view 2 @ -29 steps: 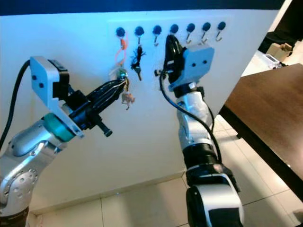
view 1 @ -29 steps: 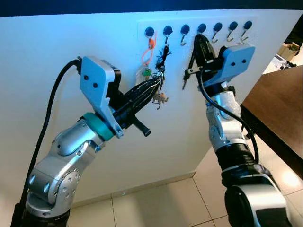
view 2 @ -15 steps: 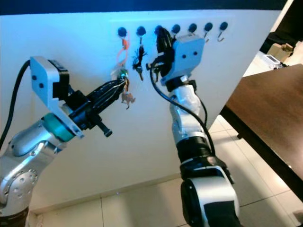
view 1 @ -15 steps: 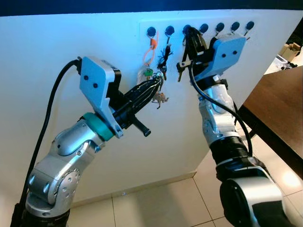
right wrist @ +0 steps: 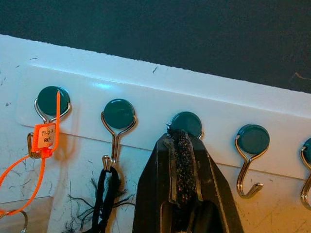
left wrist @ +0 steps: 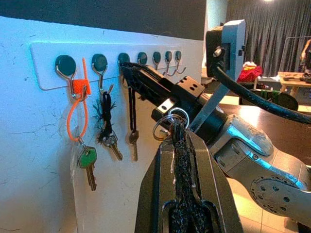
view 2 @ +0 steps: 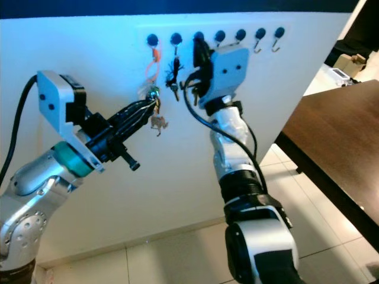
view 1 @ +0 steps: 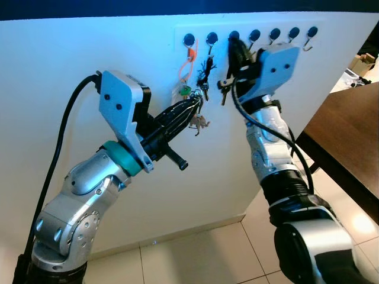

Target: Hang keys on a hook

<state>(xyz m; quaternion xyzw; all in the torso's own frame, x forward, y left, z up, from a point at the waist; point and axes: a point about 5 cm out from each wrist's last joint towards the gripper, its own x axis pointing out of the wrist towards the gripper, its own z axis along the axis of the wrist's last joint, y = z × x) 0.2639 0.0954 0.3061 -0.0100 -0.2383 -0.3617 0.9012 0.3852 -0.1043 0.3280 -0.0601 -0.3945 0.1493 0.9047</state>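
White wall ahead: my right gripper (right wrist: 182, 138) clamps a black cord (right wrist: 181, 165) at the third hook (right wrist: 187, 124); my left gripper (left wrist: 179, 141) pinches a key ring (left wrist: 165, 127); the orange tag (right wrist: 45, 136) is partly readable.

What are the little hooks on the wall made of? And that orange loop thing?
The hooks look like bent metal wire, silvery and shiny, since they glint in the light. Their round green caps look like smooth plastic or painted metal; it is hard to tell which. The orange loop looks like thin bendy plastic, bright and glossy, with a little tag on it.
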